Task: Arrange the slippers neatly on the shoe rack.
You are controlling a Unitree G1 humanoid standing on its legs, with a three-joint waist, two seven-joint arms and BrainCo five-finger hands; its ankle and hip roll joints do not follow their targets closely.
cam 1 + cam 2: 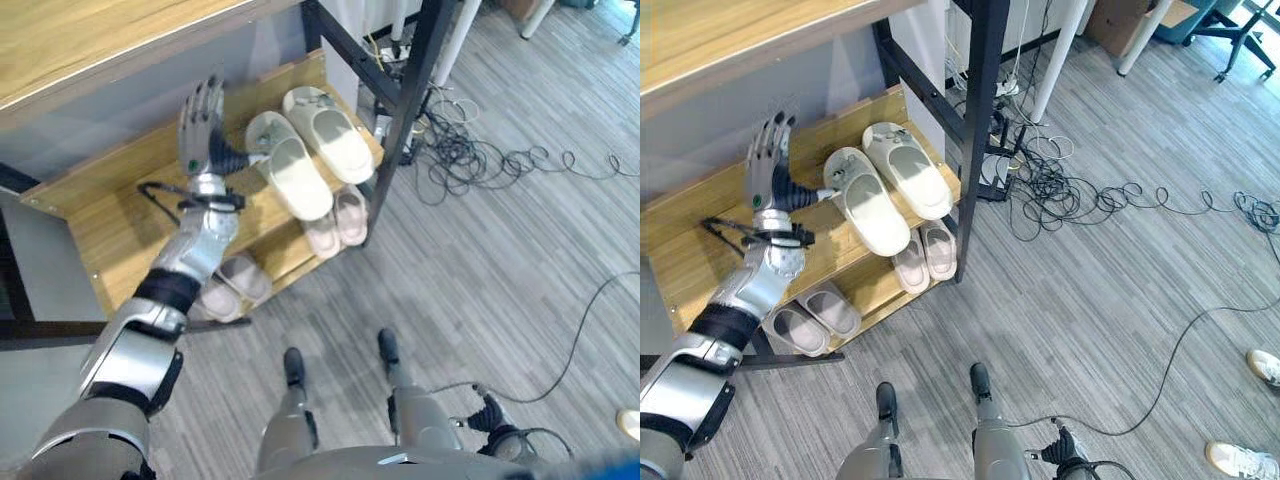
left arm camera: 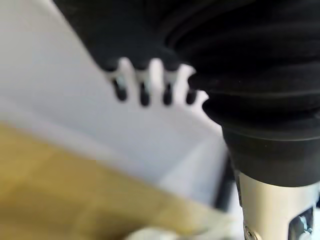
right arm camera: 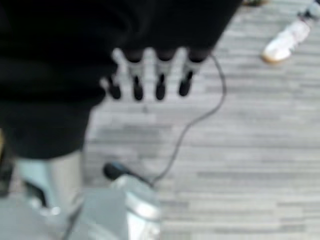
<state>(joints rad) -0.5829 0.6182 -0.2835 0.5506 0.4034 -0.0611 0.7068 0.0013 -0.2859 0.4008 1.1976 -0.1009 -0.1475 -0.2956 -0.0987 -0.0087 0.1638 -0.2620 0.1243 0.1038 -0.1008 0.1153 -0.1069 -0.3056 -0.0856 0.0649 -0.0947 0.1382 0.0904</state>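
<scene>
Looks just begun: white slippers [image 1: 300, 150] paired on the rack's [image 1: 120, 225] upper shelf, at three o'clock of the open, empty left hand [image 1: 200, 125]; right hand [image 3: 150, 82] relaxed, holding nothing.

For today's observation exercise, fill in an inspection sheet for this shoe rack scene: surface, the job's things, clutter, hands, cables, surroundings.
Surface: wooden shoe rack with a black frame; upper and lower shelves.
Job's things: pale green slippers side by side on the upper shelf; pink slippers and grey slippers on the lower shelf.
Clutter: nothing seen.
Hands: left hand raised over the upper shelf, fingers straight, holding nothing; right hand over the floor, fingers relaxed.
Cables: tangle of cables on the floor beside the rack.
Surroundings: grey plank floor; a person's white shoes nearby.
</scene>
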